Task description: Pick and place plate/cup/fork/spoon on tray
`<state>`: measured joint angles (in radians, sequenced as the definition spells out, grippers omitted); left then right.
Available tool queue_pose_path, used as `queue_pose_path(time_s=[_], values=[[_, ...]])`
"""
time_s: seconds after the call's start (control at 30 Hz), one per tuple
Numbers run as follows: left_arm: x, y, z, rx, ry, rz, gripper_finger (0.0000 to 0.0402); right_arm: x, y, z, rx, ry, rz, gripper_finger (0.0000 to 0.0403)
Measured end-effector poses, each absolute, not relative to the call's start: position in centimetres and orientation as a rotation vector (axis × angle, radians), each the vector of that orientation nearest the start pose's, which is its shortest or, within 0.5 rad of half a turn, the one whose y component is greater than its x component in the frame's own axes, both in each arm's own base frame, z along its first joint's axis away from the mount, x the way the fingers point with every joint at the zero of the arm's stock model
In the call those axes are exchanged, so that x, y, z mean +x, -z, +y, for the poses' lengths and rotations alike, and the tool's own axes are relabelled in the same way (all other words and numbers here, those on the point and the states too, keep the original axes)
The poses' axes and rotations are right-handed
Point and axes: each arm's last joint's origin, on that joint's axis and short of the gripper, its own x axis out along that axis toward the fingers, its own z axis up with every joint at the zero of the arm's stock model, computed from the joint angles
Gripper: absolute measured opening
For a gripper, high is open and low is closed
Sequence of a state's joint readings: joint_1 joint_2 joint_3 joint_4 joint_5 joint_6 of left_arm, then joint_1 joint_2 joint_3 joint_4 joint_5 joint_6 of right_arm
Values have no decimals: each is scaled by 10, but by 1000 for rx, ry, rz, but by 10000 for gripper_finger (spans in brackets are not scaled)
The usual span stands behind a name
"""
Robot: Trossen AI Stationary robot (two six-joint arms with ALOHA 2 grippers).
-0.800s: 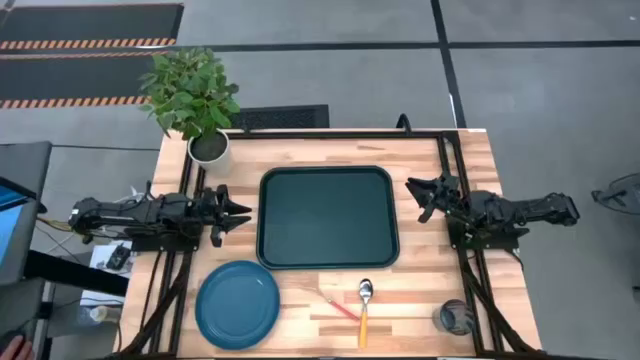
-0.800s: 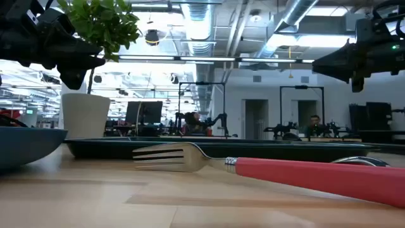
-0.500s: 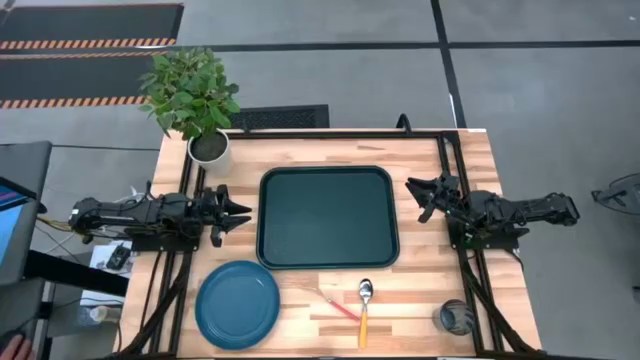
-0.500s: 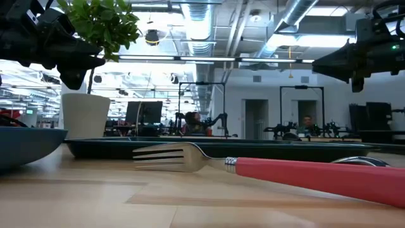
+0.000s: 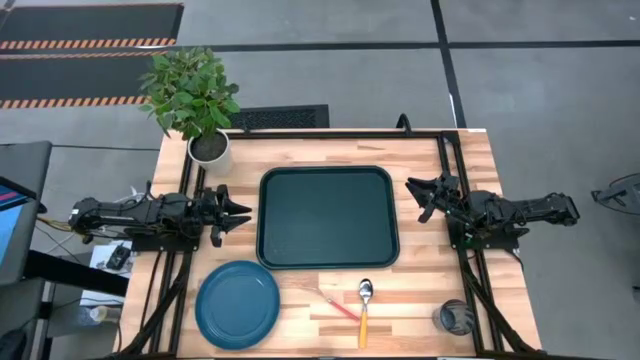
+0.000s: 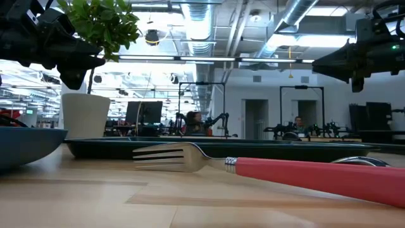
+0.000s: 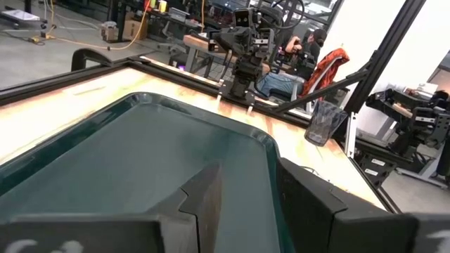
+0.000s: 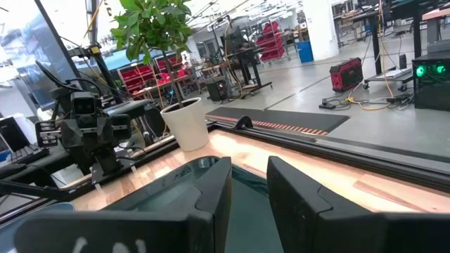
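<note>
While both arms hang level at either side of the table, from above the green tray (image 5: 328,218) lies bare in the middle, left gripper (image 5: 236,213) and right gripper (image 5: 420,196) each parted and holding nothing; the plate (image 5: 238,304), fork (image 5: 334,302), spoon (image 5: 364,310) and cup (image 5: 453,318) sit along the near edge. At table height the fork (image 6: 266,168) lies flat before the tray (image 6: 101,148). Wrist cameras show open fingers (image 7: 204,200) (image 8: 214,186)

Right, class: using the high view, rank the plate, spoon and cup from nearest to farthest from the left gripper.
Measured from the left gripper:
1. Plate, on the table's left, in front of that gripper.
2. Spoon, front centre, beside the fork.
3. Cup, front right corner.
</note>
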<state>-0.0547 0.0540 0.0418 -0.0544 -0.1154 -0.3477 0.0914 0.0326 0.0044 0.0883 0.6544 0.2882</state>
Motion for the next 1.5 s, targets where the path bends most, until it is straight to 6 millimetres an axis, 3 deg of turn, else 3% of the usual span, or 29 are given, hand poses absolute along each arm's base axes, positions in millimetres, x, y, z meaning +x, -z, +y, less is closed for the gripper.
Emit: queue_pose_path(time_s=[1.03,1.5], values=[[98,-169,-1,-342,-97,48,122,94,-171,-9,303,551,-138,118],[99,-171,0,-475,-130,4,122,94,-173,-10,311,562,-161,118]])
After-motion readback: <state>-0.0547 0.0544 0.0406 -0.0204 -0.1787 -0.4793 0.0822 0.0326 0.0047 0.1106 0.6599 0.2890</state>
